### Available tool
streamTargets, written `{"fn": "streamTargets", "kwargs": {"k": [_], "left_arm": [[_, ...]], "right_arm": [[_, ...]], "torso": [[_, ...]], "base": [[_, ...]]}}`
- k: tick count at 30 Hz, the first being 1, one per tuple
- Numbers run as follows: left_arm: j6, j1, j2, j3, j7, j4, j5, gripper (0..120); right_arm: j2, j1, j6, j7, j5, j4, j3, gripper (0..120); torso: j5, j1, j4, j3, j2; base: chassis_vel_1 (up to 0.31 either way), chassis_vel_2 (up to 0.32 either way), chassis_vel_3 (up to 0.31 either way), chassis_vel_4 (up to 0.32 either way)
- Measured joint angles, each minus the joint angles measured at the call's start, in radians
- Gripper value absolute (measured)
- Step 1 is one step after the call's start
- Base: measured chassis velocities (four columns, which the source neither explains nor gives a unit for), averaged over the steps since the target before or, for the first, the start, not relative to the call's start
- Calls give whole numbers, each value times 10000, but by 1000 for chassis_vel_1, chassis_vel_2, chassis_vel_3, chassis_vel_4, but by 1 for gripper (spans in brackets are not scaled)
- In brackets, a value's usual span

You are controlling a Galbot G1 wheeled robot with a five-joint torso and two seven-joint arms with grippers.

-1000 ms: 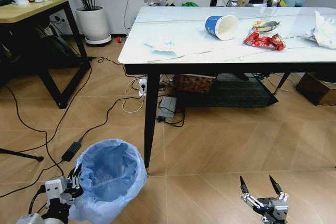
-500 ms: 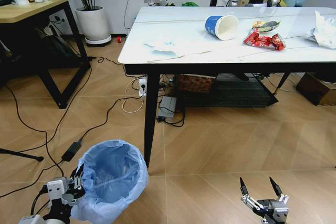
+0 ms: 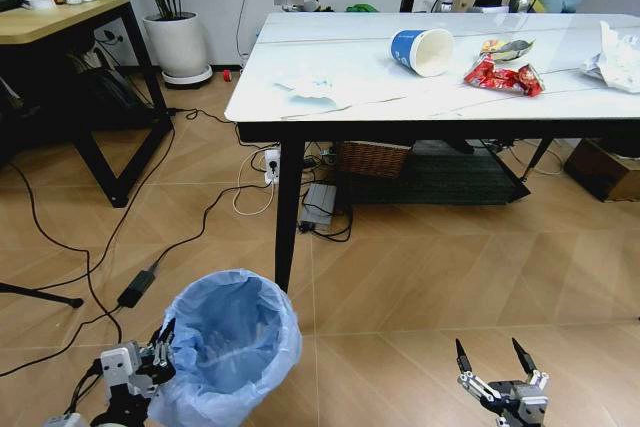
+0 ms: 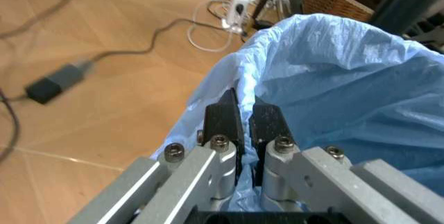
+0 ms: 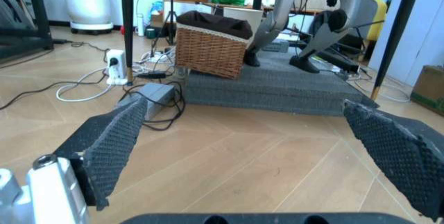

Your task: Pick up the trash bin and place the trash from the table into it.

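1. The worktop (image 3: 330, 97), white and dark-veined, is standing beyond the bin and both pincers in the head view; every place below is given from it.
2. The trash bin (image 3: 232, 345) is sitting on the floor just in front of the worktop's near-left leg; its light-blue bag is spilling over the rim.
3. The left pincer (image 4: 246, 122) is gripping the bin at its left side; its fingers are nearly closed on a fold of bag at the rim, one inside and one outside.
4. The right pincer (image 3: 490, 367) is hanging low over the floor in front of the worktop's middle, spread wide and holding nothing.
5. The trash is lying on the worktop: a blue paper cup (image 3: 421, 51) on its side near the middle; red snack wrappers (image 3: 503, 75) beside it, toward the right end; white tissue (image 3: 612, 57) at that end.
6. Likely risk: the grip seems to be catching mostly thin plastic; on lifting, the bag could slide off the rim or tear, leaving the bin tilting or dropping.
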Motion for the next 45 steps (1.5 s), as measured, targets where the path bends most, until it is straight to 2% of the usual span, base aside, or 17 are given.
{"fn": "streamTargets", "kwargs": {"k": [12, 26, 45], "left_arm": [[48, -49, 138, 149, -18, -76, -245, 0], [170, -6, 213, 327, -47, -198, -288, 0], [171, -32, 255, 379, 15, -167, -67, 0]], "right_arm": [[3, -6, 0, 0, 1, -18, 63, 100], [27, 28, -76, 0, -12, -5, 66, 100], [28, -2, -113, -22, -90, 40, 15, 100]], "torso": [[0, 76, -1, 305, 381], [0, 228, 0, 845, 1074], [-1, 451, 0, 1377, 1826]], "base": [[0, 0, 0, 0], [0, 0, 0, 0], [0, 0, 0, 0]]}}
